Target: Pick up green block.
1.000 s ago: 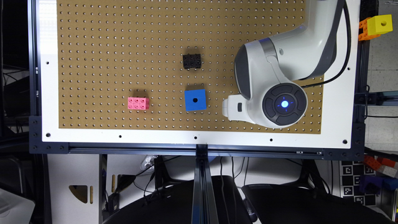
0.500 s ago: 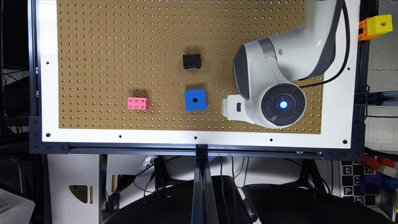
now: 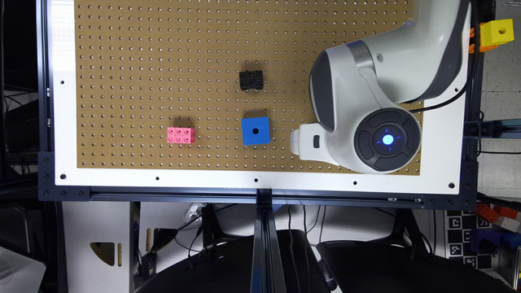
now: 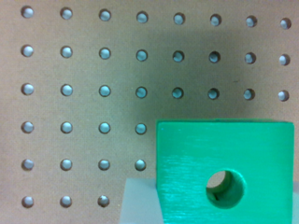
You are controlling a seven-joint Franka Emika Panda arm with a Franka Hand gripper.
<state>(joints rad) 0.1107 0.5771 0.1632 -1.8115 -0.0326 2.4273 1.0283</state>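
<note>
The wrist view is showing the green block (image 4: 224, 168) held between the pale fingers, up off the pegboard (image 4: 84, 93). Beyond, the blue cube (image 3: 255, 131) is sitting beside the arm (image 3: 366, 101).

The green block (image 4: 224, 172) is bright green with a round dark hole in its face. The pegboard (image 3: 163, 61) is tan-brown, dotted with regular rows of pale holes, inside a white border (image 3: 65, 122). On it lie a blue cube (image 3: 255, 130) with a black hole, a pink studded brick (image 3: 181, 135) and a black studded brick (image 3: 251, 79). The arm (image 3: 366, 101) is white and grey, with a dark disc lit blue. A yellow cube (image 3: 496, 32) has a dark hole.
</note>
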